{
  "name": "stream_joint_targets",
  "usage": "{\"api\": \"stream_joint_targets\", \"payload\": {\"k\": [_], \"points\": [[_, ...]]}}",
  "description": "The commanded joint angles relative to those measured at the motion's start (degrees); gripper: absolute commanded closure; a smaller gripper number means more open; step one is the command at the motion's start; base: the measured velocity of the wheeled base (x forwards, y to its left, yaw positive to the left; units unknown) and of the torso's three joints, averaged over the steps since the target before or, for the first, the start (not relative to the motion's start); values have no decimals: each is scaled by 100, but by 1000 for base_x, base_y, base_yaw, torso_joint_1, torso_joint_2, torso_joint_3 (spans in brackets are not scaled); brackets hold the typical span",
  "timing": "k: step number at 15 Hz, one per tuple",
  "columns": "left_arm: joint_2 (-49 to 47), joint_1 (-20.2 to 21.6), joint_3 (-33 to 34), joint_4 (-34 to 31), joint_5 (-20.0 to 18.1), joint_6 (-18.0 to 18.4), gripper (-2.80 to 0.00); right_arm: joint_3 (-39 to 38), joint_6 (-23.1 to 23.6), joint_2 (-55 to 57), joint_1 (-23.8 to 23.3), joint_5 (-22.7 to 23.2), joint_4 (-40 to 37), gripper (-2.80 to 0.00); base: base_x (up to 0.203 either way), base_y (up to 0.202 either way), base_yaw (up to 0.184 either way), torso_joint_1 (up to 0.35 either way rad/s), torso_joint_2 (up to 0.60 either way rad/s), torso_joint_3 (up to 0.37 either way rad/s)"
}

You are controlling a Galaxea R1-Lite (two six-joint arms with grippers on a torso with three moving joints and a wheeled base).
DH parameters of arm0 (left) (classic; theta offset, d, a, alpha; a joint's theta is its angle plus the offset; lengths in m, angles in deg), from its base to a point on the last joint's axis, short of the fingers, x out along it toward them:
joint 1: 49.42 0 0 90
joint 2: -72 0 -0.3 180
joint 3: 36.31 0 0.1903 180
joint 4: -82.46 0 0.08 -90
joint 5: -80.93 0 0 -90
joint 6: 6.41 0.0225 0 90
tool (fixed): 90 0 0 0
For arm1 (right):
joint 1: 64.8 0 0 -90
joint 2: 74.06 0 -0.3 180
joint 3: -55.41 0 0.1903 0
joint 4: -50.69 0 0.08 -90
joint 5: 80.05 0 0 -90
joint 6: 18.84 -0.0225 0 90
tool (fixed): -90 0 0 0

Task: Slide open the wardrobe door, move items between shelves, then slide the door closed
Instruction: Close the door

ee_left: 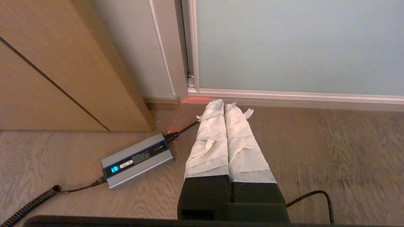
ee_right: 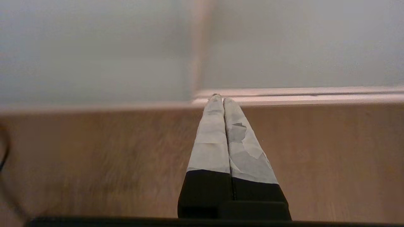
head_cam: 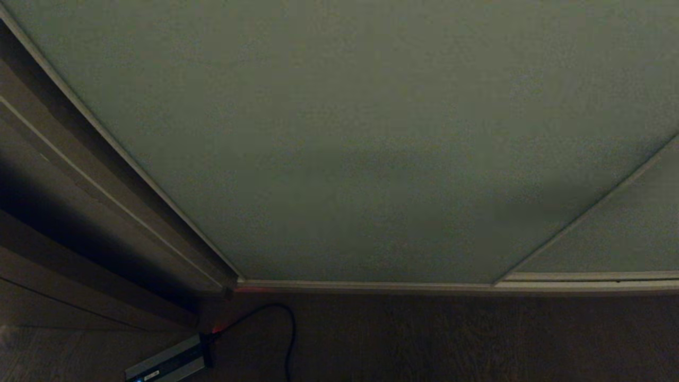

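Nearest in the left wrist view, the left gripper hangs over the wood floor with its two tape-wrapped fingers pressed flat together, holding nothing and touching nothing. Just beside it on the floor lies a grey box with a black cable plugged into one end and a coiled lead running from the other. The box has a dark strip with a small lit blue display and a white label; the writing on it is too small to read. Behind the box stands a brown side board.

In the right wrist view, the right gripper is likewise closed tight, taped fingers together and empty, pointing down toward the floor with its tips in line with the bottom rail where two panels meet. Whether the tips touch the rail cannot be told.

Farther off, the door fills most of the head view: a pale grey-green panel in a thin light frame, fully across the opening, its left edge against a pale post. A second, similar panel overlaps it at the lower right. Neither arm shows in the head view; the box and cable lie on the floor at the lower left.
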Motion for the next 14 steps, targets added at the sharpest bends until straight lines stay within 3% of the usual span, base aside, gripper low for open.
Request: {"api": "stream_joint_targets", "payload": {"k": [1,7,14], "points": [[10,-1,0,1,1,-5,0,-612,41,-989,609,-110,-7,0,0,0,0,0,0,0],[1,-1,0,1,1,-5,0,-2268,134,-3598,2278,-1162,-94,0,0,0,0,0,0,0],[2,-1,0,1,1,-5,0,-4073,85,-6313,2710,-1823,-611,0,0,0,0,0,0,0]]}}
